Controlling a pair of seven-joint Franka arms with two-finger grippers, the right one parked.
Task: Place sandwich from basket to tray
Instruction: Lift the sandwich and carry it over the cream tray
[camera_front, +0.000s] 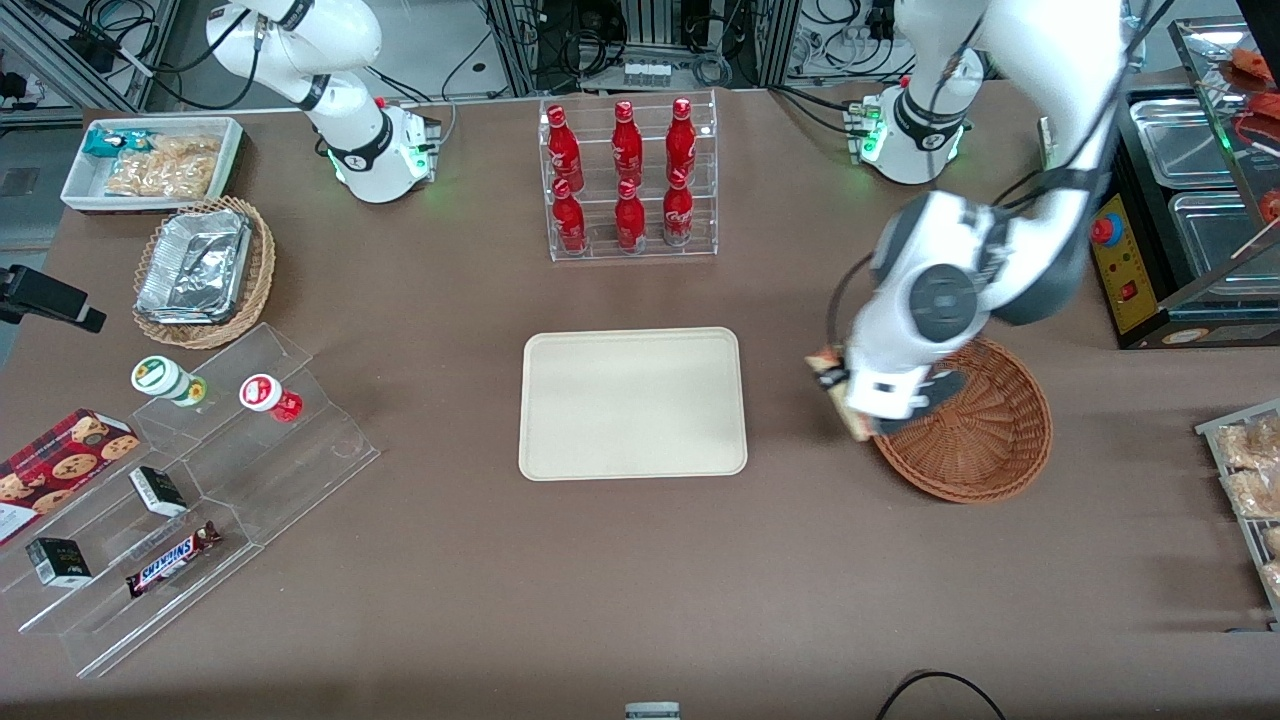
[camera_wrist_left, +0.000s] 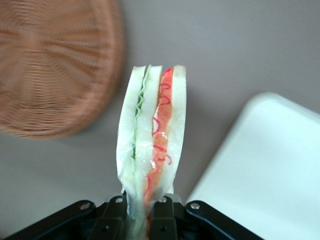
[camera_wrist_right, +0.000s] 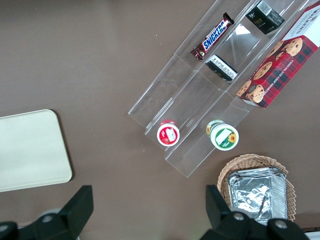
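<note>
Brown matte surface (camera_front: 420, 600), cluttered along its edges, bare brown between the tray and the basket. Tray (camera_front: 632, 403) sits mid-surface, nothing on it. Basket (camera_front: 985, 430) lies toward the working arm's end, wicker bowl with nothing visible inside.

Claw (camera_wrist_left: 141, 210) hangs above the strip of bare surface between basket rim and tray edge, just off the basket. Both fingers (camera_wrist_left: 116, 216) pinch tight on the lower end of the sandwich (camera_wrist_left: 152, 145), which stands out from them cut edge up, clear of basket and surface alike.

Handling notes, as judgement: a light thing, soft and easily crushed. Bread layers look wrapped in thin clear film, glossy in the wrist view, so likely a little slippery. Squeezed across the flat bread faces, as here, the layers stay stacked; a grip along the cut edge would probably splay the filling. Held at one end only, the free end may sag or swing if moved briskly. Gentle pressure and a low release onto the tray seem wise.
</note>
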